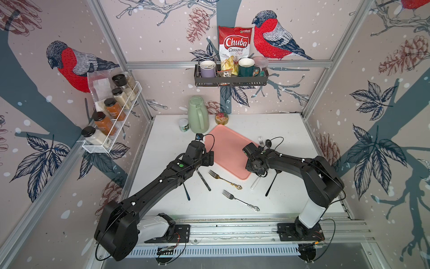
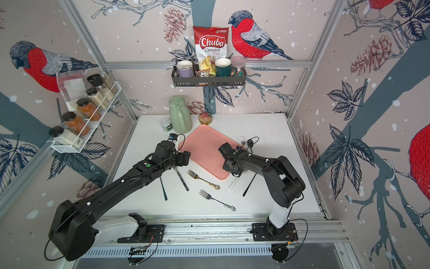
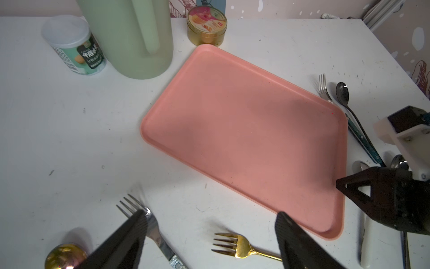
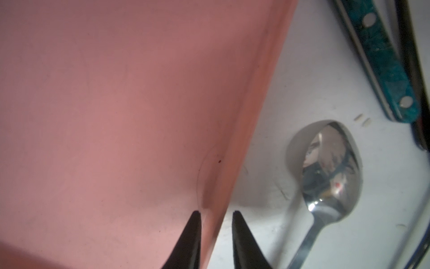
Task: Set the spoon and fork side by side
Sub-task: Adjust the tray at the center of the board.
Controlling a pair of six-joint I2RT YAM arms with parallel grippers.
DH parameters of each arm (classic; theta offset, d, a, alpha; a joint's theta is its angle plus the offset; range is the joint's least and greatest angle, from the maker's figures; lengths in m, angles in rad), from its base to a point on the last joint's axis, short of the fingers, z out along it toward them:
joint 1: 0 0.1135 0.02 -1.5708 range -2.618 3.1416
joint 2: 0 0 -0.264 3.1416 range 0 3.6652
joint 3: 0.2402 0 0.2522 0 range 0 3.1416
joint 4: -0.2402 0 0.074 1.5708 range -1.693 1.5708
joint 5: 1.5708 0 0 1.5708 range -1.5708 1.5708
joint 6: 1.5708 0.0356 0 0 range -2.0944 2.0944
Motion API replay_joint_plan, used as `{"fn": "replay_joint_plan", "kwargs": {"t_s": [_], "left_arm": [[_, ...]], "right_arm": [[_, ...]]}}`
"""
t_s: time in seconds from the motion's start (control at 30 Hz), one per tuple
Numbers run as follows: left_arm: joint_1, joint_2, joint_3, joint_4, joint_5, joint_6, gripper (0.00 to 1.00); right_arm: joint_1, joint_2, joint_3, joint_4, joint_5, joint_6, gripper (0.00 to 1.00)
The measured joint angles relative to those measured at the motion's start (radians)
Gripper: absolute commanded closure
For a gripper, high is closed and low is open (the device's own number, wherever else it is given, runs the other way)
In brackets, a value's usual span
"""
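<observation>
A pink tray (image 1: 228, 149) lies mid-table. My right gripper (image 4: 216, 212) straddles its right rim, one finger inside the tray and one outside on the table, jaws narrow with a small gap showing. A silver spoon (image 4: 330, 170) lies just beside it. My left gripper (image 3: 209, 213) hangs wide open and empty over the table left of the tray; a gold fork (image 3: 235, 245) lies between its fingers and a silver fork (image 3: 151, 223) under one finger. A fork (image 1: 261, 141) and a dark spoon (image 1: 268, 143) lie together behind the right wrist.
An ornate silver fork (image 1: 239, 200), a black-handled spoon (image 1: 186, 192) and another black spoon (image 1: 272, 184) lie toward the front. A green jug (image 1: 198, 114), a tin (image 1: 221, 118) and a small tub (image 1: 183, 125) stand at the back. Racks hang on the walls.
</observation>
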Motion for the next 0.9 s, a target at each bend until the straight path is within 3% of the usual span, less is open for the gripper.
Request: {"fn": "replay_joint_plan", "kwargs": {"t_s": [0.23, 0.37, 0.7, 0.9], "left_arm": [[0.004, -0.089, -0.029, 0.025, -0.037, -0.008, 0.09], [0.006, -0.093, -0.03, 0.025, -0.049, -0.008, 0.09], [0.008, -0.094, -0.052, 0.026, -0.045, -0.008, 0.08], [0.008, -0.089, -0.053, 0.026, -0.047, 0.003, 0.07]], "right_arm": [[0.002, 0.0, -0.001, -0.007, -0.009, -0.003, 0.83], [0.002, 0.011, 0.005, -0.007, -0.01, -0.021, 0.83], [-0.002, 0.055, 0.038, 0.011, -0.009, -0.045, 0.97], [-0.025, 0.062, 0.06, -0.012, -0.02, -0.103, 0.97]]}}
